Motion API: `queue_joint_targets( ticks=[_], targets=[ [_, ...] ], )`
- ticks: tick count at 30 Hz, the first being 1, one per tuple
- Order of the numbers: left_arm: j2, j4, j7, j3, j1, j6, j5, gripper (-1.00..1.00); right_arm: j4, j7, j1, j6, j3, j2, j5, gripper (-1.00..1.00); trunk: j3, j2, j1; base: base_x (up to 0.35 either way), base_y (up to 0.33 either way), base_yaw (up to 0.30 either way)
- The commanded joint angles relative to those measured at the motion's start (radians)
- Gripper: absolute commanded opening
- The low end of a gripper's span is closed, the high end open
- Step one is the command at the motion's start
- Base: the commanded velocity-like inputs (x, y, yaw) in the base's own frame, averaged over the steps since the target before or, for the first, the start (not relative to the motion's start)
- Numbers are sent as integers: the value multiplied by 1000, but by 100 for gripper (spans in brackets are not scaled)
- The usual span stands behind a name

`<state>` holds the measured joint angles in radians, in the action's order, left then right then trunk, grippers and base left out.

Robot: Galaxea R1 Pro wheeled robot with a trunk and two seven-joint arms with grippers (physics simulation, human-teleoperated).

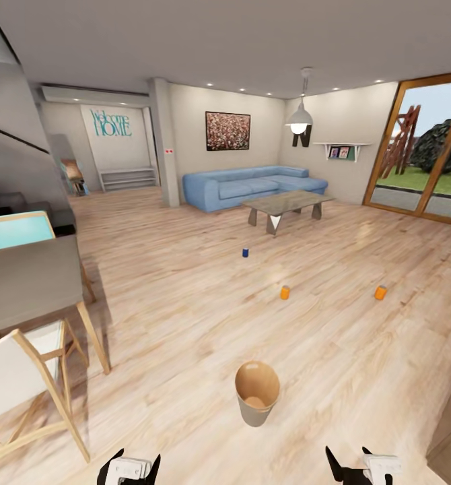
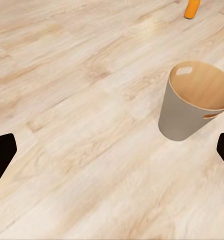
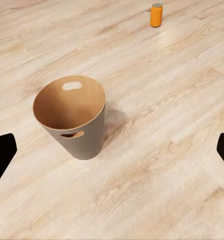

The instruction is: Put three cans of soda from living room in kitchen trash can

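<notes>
While both sets of fingers sit spread wide, left gripper (image 1: 130, 466) and right gripper (image 1: 360, 465) hang low, holding nothing. Grey trash can (image 1: 256, 392), tan inside, stands upright at twelve o'clock; blue can (image 1: 246, 252) and two orange cans (image 1: 285, 292) (image 1: 380, 292) stand beyond.

floor (image 1: 185, 283): pale wood — sofa (image 1: 252, 185): blue | pendant lamp (image 1: 299, 121): lit

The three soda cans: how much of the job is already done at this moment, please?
Nothing looks done yet. The blue can and two orange cans stand on the wooden floor; the bin looks empty. Nothing is in hand: the left gripper and right gripper are open and empty. All three cans remain to be binned.
</notes>
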<state>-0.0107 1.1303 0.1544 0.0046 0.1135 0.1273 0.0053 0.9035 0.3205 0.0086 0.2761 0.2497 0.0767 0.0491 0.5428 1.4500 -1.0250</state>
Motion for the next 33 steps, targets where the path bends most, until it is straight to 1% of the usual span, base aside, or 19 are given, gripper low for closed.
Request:
queue_joint_targets(
  ticks=[1, 13, 20, 27, 33],
  targets=[
    [0, 0, -1, 0, 0, 0, 0, 100, 0, 0, 0, 0, 0, 0, 0, 100, 0, 0, 0, 101, -105, 0],
    [0, 2, -2, 1, 0, 1, 2, 100, 0, 0, 0, 0, 0, 1, -1, 100, 0, 0, 0, 23, -24, 0],
    [0, 2, -3, 2, 0, 1, 2, 100, 0, 0, -1, 0, -2, -4, -6, 100, 0, 0, 0, 0, 0, 19],
    [0, 2, -3, 2, 0, 1, 2, 100, 0, 0, 0, 0, -3, -6, -7, 100, 0, 0, 0, 0, -4, 170],
    [0, 2, -3, 2, 0, 0, 2, 100, 0, 0, -1, 0, -3, -6, -8, 100, 0, 0, 0, 3, -88, 228]
  ],
)
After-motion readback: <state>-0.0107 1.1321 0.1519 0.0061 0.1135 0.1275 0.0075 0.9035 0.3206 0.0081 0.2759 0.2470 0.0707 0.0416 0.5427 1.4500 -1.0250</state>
